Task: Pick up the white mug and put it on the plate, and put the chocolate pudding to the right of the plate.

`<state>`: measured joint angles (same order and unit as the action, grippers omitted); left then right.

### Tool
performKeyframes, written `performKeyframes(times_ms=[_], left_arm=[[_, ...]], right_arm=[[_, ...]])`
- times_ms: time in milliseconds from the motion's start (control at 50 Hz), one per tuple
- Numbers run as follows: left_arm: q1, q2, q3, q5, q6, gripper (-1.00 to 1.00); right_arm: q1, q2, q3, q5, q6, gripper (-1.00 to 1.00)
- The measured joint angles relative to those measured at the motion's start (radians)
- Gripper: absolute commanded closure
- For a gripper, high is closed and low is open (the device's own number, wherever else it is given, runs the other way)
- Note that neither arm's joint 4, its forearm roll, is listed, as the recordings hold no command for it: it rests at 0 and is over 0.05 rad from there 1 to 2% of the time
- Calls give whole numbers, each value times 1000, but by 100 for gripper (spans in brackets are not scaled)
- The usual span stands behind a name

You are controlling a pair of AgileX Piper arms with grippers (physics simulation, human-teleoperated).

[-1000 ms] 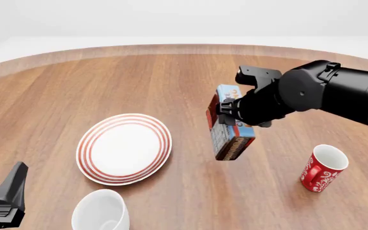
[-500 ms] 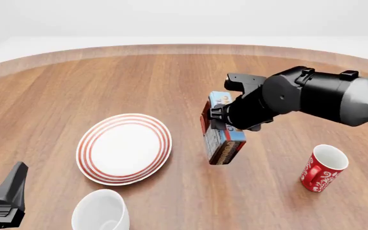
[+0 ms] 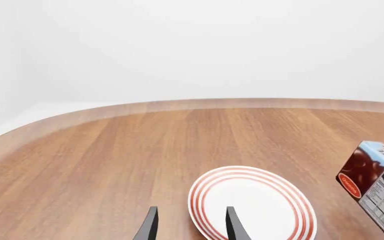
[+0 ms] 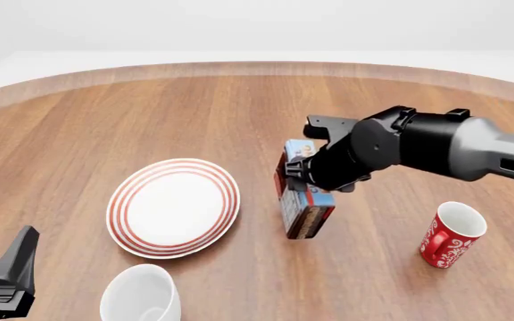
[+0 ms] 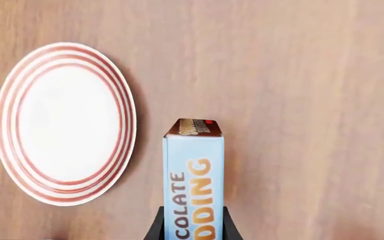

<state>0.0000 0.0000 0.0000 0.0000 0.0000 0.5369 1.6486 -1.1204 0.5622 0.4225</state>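
Note:
The chocolate pudding (image 4: 304, 206) is a light blue box with a dark brown end. My right gripper (image 4: 298, 171) is shut on its upper part and holds it tilted, brown end down, close over the table just right of the plate (image 4: 173, 207). In the right wrist view the chocolate pudding (image 5: 193, 175) runs out from between my right gripper (image 5: 192, 232), beside the red-ringed plate (image 5: 65, 122). The white mug (image 4: 141, 294) stands near the front edge, below the plate. My left gripper (image 3: 190, 229) is open and holds nothing, low at the front left, left of the mug.
A red mug with white patterns (image 4: 449, 234) stands on the table at the right, past the box. The left wrist view shows the plate (image 3: 252, 205), the pudding box (image 3: 372, 185) and the table's curved far edge (image 3: 199, 104).
My right arm has carried the pudding box to the left and downward, nearer to the plate and the table. The left gripper, plate and both mugs have stayed put.

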Motion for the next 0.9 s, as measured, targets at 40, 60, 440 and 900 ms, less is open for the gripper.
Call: performKeyframes(times_ms=[40, 60, 440, 900], left_arm=[[0, 0, 0, 0, 0, -100], [0, 0, 0, 0, 0, -100], [0, 0, 0, 0, 0, -100], [0, 0, 0, 0, 0, -100]], right_arm=[[2, 4, 1, -3, 1, 100], [3, 6, 1, -4, 1, 100], [13, 39, 14, -30, 7, 100], [12, 72, 22, -52, 10, 100]])
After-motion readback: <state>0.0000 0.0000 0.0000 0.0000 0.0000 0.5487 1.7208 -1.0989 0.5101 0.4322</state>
